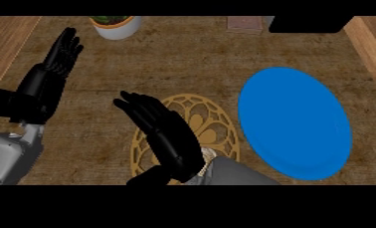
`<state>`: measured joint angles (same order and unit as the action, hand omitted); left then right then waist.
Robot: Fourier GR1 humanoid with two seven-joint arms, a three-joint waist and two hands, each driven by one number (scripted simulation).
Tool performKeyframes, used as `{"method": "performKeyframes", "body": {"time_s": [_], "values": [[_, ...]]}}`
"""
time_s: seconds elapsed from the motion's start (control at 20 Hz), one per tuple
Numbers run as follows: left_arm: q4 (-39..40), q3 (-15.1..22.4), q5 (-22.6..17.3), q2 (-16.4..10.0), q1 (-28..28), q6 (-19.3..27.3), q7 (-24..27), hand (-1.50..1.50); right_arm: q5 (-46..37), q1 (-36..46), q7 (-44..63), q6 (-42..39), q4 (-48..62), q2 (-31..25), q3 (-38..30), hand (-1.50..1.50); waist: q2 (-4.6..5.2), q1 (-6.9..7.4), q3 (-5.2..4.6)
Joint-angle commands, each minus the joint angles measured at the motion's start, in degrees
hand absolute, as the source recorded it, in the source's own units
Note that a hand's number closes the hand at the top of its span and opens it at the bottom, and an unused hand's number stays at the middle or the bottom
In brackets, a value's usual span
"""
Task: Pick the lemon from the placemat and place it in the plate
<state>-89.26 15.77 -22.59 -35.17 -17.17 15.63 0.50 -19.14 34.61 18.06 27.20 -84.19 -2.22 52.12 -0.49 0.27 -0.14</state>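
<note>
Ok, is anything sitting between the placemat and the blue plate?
Nothing visible: the plate lies just right of the placemat with no object between them. The right hand hovers open over the placemat, and no lemon shows.

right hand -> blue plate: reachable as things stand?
Probably yes. The right hand hovers open over the placemat, fingers straight, and the blue plate lies just beside the mat, to the hand's right. Nothing stands on the counter between hand and plate.
</note>
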Motion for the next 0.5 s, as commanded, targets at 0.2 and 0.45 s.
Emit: {"method": "performKeyframes", "body": {"time_s": [0.2, 0.45], "values": [[0.61, 0.39, 1.36, 1.21, 1.97, 0.3, 1.38, 0.0, -2.66, 11.4, 28.86, -22.14, -1.05, -3.06, 2.39, -1.5, -0.28, -0.86, -0.12], [0.07, -2.43, -1.13, -0.75, 1.24, -2.62, -0.15, 0.0, 5.83, 15.69, 39.27, -36.95, 0.76, -0.55, 0.82, -1.5, 0.2, 0.29, 0.01]]}}
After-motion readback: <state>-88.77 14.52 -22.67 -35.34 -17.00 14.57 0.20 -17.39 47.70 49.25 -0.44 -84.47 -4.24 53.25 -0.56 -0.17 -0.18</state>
